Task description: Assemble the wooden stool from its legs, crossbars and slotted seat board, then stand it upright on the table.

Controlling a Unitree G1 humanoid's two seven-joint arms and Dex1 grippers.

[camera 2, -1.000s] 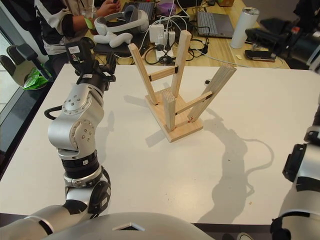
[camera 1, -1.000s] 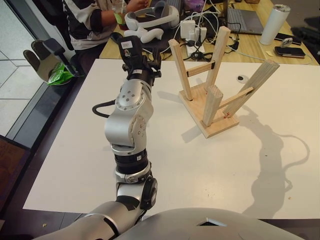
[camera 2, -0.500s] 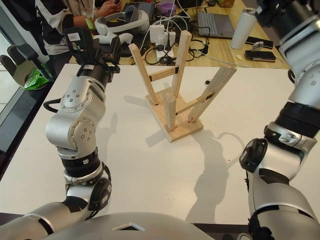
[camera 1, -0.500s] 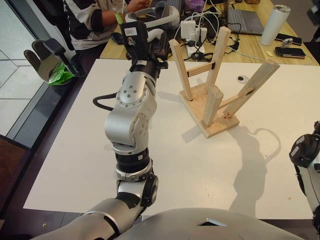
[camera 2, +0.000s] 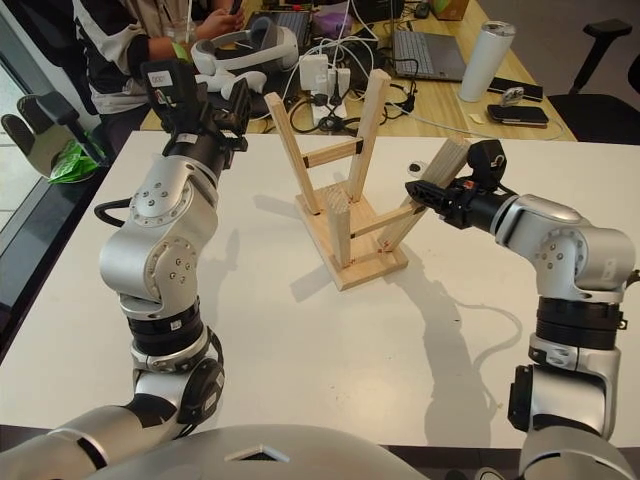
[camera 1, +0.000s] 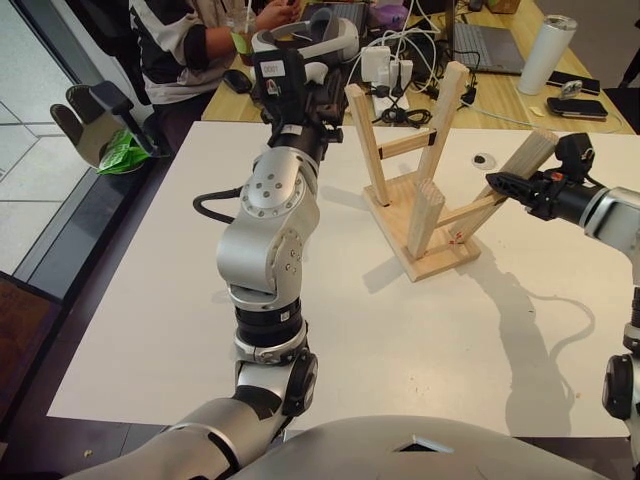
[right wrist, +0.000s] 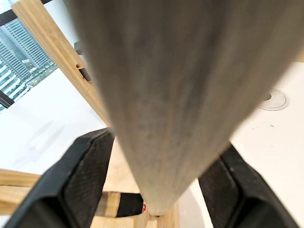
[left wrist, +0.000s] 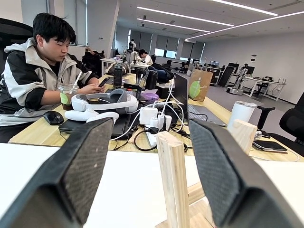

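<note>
Stool (camera 1: 420,215) sits upside down near the middle of the white desk (camera 1: 150,300): seat board (camera 1: 440,258) flat on the desk, four legs pointing up, crossbars (camera 1: 405,143) w/ dark ends bridging the leg pairs; so the build looks about done and you're at the last step, gripping it to turn it over, though that's my read, not a sure thing. Left tool (camera 1: 322,100) hangs up by the top of the far left leg (camera 1: 365,145), pads wide apart; in the left wrist view the leg end stands in line w/ the gap but farther out, so nothing's gripped. Right tool (camera 2: 418,190) is at the right-hand leg (camera 1: 535,152), which leans outward more than the others; pads spread wide, one each side of that leg, around it but not clamped as far as I can judge. Check that leaning leg first; can't tell from here if it's fully seated in the board or if its crossbar (camera 1: 470,208) is home, so a push inward may be needed before anything else. Next: bring the left tool forward and down so the leg sits well between the pads, close both tools firmly, then lift and rotate both arms together so the board ends on top and the legs land on the desk. Keep the two grips level; an uneven pull could pry the loose-looking leg out or twist the frame; set down gently, release only once all four feet rest flat.
</note>
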